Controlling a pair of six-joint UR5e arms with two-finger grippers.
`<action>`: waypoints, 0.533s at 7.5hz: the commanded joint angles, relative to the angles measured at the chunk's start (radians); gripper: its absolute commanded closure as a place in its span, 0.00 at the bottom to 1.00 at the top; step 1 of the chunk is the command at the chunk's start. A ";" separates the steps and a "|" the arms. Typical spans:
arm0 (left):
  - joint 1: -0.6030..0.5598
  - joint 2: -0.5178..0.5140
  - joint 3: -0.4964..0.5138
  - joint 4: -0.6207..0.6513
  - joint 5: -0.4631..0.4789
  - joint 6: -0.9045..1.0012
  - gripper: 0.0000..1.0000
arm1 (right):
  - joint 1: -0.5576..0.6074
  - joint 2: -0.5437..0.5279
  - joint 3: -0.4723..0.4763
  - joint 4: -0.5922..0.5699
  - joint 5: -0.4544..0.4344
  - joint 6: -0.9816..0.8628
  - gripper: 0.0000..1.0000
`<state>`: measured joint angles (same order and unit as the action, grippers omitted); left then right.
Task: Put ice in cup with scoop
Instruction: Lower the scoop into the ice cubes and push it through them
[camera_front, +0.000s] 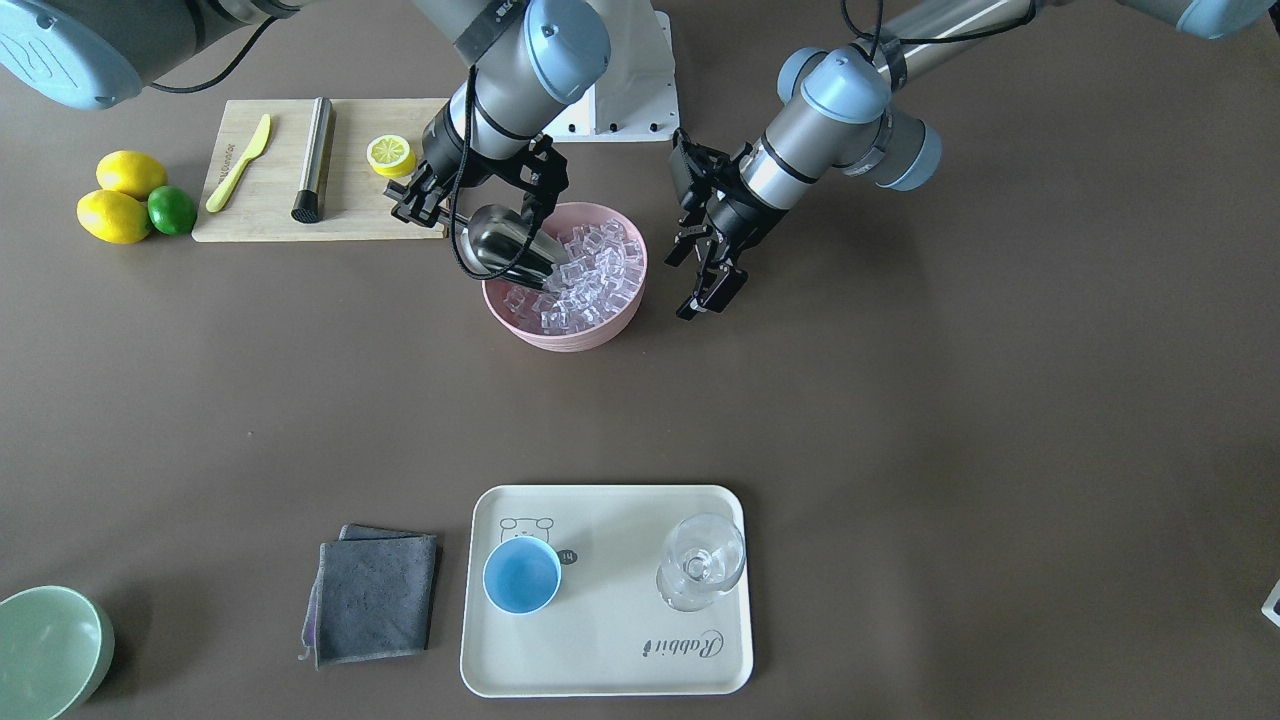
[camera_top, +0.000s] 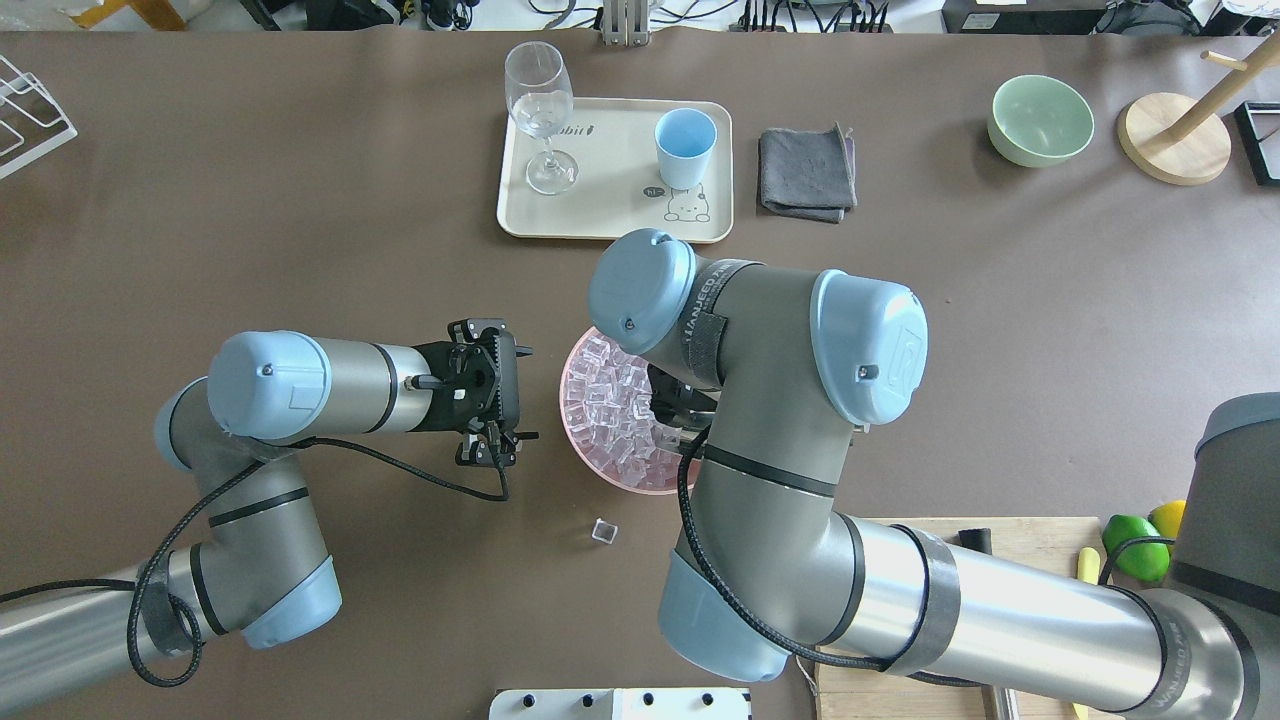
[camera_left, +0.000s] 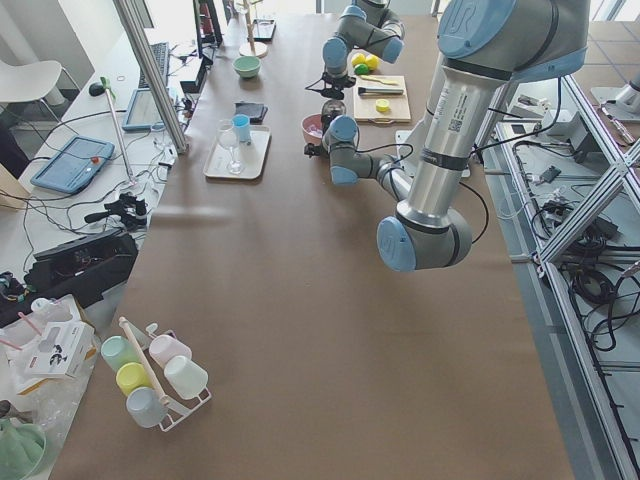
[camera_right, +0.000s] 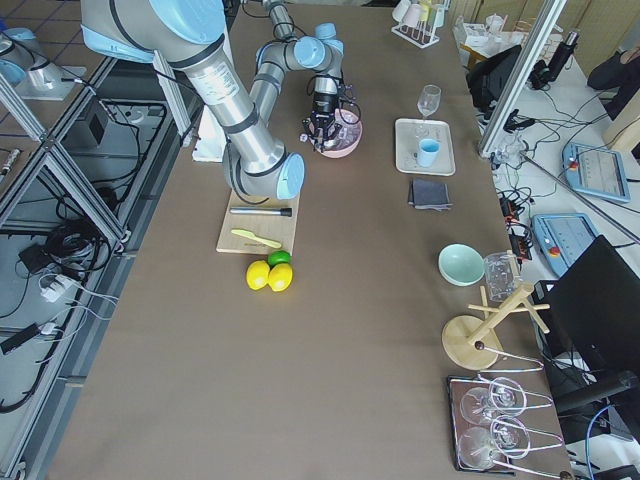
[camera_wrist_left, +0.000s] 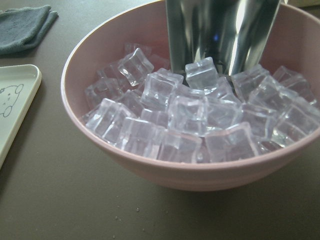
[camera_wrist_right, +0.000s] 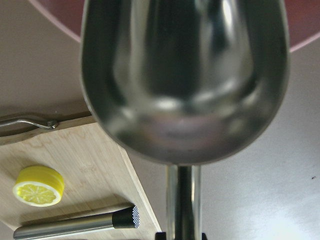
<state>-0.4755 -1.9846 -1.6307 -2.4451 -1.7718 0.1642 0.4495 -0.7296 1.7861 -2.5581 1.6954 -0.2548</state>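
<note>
My right gripper (camera_front: 440, 207) is shut on the thin handle of the steel scoop (camera_front: 505, 245). The scoop's mouth dips into the ice (camera_front: 590, 275) piled in a pink bowl (camera_front: 625, 320). In the right wrist view the scoop's trough (camera_wrist_right: 185, 85) shows no ice inside. The left wrist view shows the scoop (camera_wrist_left: 220, 35) standing in the ice (camera_wrist_left: 190, 115). My left gripper (camera_top: 520, 395) is open and empty, just beside the bowl. The light-blue cup (camera_front: 522, 575) stands empty and upright on a cream tray (camera_front: 610, 660), far from the bowl.
A clear stemmed glass (camera_front: 700, 560) shares the tray. A grey cloth (camera_front: 372, 595) and a pale-green bowl (camera_front: 45, 650) lie beside it. A cutting board (camera_front: 260, 215) holds a steel cylinder (camera_front: 314, 158), a yellow knife and half a lemon. One loose ice cube (camera_top: 603, 531) lies on the table.
</note>
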 joint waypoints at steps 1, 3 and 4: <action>-0.020 -0.003 0.000 0.011 -0.005 0.000 0.02 | 0.000 -0.043 0.030 0.077 0.001 -0.014 1.00; -0.020 -0.005 0.000 0.011 -0.005 0.000 0.02 | 0.000 -0.083 0.033 0.160 0.003 -0.015 1.00; -0.020 -0.003 -0.001 0.011 -0.011 0.001 0.02 | 0.000 -0.094 0.047 0.173 0.003 -0.032 1.00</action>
<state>-0.4948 -1.9887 -1.6307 -2.4346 -1.7765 0.1643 0.4495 -0.8020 1.8183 -2.4221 1.6977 -0.2696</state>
